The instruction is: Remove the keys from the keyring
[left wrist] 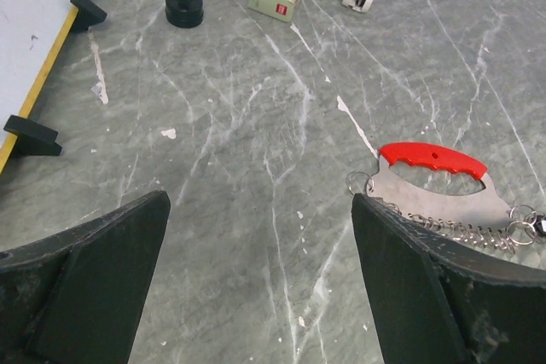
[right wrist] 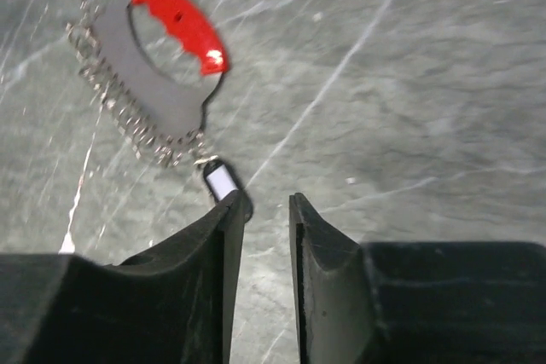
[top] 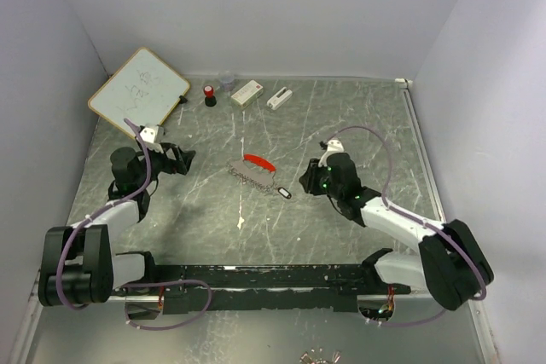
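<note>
The keyring (top: 256, 170) lies flat mid-table: a red crescent clip (right wrist: 179, 23) on a grey metal plate (right wrist: 153, 83) edged with a silvery chain. At the chain's right end sits a small black tag with a white face (right wrist: 220, 181). I cannot make out separate keys. My right gripper (right wrist: 269, 200) is just right of the keyring with its jaws a narrow gap apart. Only bare table shows between them, and the tag lies beside its left fingertip (right wrist: 235, 206). My left gripper (left wrist: 260, 200) is wide open left of the keyring (left wrist: 432, 158), which its right finger partly hides.
A whiteboard (top: 139, 89) leans at the back left. Along the back stand a red-capped black bottle (top: 209, 95), a small clear cup (top: 227, 81), a white box (top: 246, 92) and a white device (top: 279, 98). Walls close in three sides.
</note>
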